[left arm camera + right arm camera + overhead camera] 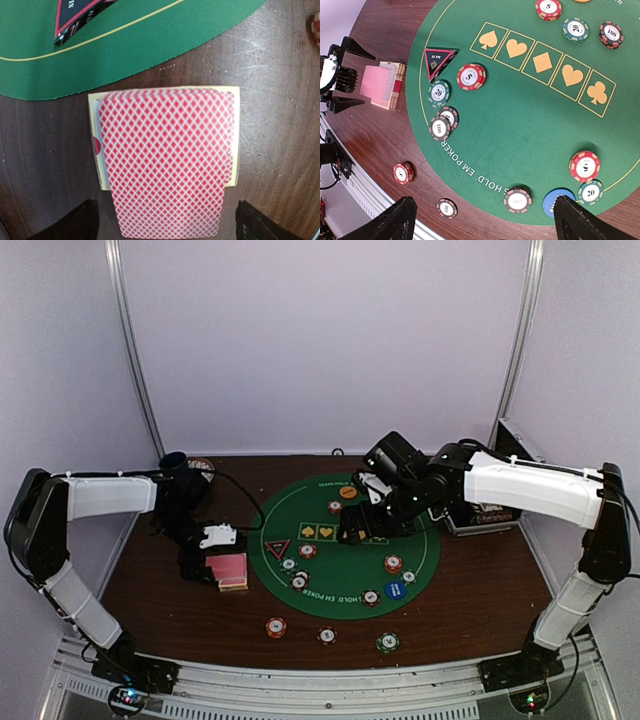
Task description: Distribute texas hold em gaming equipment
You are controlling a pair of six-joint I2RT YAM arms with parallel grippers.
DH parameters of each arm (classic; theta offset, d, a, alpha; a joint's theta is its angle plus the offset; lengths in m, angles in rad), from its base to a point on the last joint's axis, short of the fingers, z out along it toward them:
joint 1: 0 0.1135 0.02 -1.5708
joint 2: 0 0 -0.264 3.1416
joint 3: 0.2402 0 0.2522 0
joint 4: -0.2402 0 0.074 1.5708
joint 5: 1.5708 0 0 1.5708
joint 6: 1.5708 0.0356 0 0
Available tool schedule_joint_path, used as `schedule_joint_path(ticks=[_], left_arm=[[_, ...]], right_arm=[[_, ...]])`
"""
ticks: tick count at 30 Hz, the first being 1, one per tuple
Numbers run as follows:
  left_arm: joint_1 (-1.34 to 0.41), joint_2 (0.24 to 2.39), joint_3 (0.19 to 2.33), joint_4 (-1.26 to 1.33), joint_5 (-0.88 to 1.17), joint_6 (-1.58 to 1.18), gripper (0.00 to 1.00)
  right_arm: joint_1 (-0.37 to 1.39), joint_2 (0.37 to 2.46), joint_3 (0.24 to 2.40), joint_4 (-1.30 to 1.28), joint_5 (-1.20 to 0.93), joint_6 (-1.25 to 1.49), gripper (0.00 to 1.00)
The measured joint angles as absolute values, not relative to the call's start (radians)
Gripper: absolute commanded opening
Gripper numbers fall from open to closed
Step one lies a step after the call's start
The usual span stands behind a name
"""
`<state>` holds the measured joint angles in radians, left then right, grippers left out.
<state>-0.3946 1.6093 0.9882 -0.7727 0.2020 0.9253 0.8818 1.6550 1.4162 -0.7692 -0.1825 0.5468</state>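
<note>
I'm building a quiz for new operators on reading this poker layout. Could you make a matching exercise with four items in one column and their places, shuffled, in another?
Things:
1 card deck
2 red triangle
3 blue disc
4 orange disc

Places:
A far side of the green mat
B bare wooden table, left of the mat
C left part of the mat
D near right part of the mat

Pairs: 1-B, 2-C, 3-D, 4-A
</note>
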Motion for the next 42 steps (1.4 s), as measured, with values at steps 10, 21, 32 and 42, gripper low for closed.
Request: schedule_joint_path(ticks=[10, 21, 32, 42], left_arm=[[-0.395, 1.611, 0.965, -0.747, 0.197, 0.937, 0.98], [-0.397, 1.616, 0.908, -0.649, 0.152, 0.937, 0.97], [-0.397, 1.621, 0.892, -0.591, 0.149, 0.938, 0.97], [-0.397, 1.632, 0.892, -0.582, 0.153, 0.961, 0.98]], right_arm=[[0.893, 1.655, 1.419, -0.775, -0.182, 0.545, 0.99], [0.899, 1.655, 1.42, -0.775, -0.182, 0.546, 0.99], [0.901, 1.655, 1.42, -0.775, -0.182, 0.545, 1.0], [0.904, 1.655, 1.42, -0.774, -0.181, 0.546, 0.99]])
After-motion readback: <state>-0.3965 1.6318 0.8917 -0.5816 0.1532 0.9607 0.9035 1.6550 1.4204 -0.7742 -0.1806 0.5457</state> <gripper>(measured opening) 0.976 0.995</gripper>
